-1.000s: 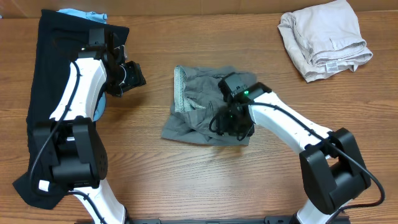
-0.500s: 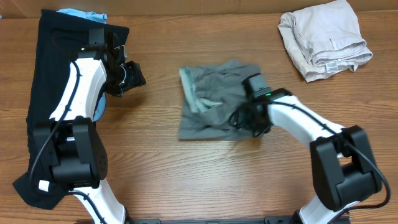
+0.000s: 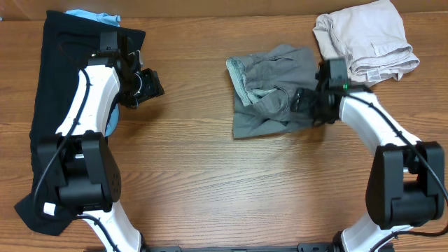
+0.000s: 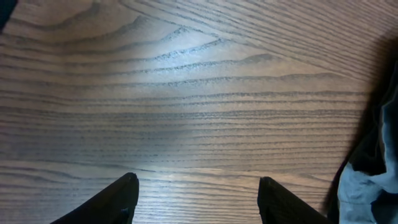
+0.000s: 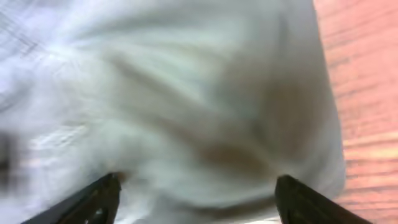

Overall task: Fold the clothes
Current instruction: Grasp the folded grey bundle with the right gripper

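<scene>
Mid-grey woven shorts (image 3: 269, 94) lie crumpled right of centre on the brown wood-grain table (image 3: 210, 175), near the folded beige garment (image 3: 364, 42) at the far right corner. Right gripper (image 3: 308, 105) sits at the shorts' right edge. Its wrist view shows the 2 fingers (image 5: 99, 199) spread wide over blurred pale cloth, with any grasp indeterminate. Left gripper (image 3: 143, 87), jaws parted and empty, hovers over bare wood beside the long black garment (image 3: 49, 84).
</scene>
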Action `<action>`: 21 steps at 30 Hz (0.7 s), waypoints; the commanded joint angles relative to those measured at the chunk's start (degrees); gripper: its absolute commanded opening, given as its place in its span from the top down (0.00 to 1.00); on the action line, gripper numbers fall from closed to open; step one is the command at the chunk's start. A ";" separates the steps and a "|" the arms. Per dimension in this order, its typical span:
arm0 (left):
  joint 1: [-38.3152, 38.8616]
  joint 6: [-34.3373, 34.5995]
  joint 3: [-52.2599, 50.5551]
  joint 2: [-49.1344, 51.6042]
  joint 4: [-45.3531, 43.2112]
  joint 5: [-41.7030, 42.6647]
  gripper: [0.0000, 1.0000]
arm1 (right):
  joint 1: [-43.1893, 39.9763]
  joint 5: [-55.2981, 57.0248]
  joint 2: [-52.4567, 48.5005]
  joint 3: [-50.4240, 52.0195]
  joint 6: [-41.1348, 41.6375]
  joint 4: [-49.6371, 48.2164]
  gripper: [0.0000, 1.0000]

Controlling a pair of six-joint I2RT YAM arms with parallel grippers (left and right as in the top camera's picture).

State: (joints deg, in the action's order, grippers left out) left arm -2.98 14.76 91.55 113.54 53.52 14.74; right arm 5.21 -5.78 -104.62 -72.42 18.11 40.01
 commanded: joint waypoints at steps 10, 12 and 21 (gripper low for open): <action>0.39 -1.05 0.42 -0.17 -0.66 -0.31 0.36 | 14.12 4.85 0.61 -16.74 -9.29 3.96 0.04; 0.39 -1.07 0.42 -0.17 -0.63 -0.33 0.36 | 16.68 7.80 -1.70 -16.74 -9.64 3.28 0.01; 0.39 -1.07 0.42 -0.17 -0.68 -0.33 0.36 | 19.21 10.93 -13.09 -16.74 -12.46 -1.97 0.00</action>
State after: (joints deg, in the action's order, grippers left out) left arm -2.98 14.76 91.55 113.54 52.93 14.74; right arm 24.80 3.64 -115.50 -88.60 7.92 38.96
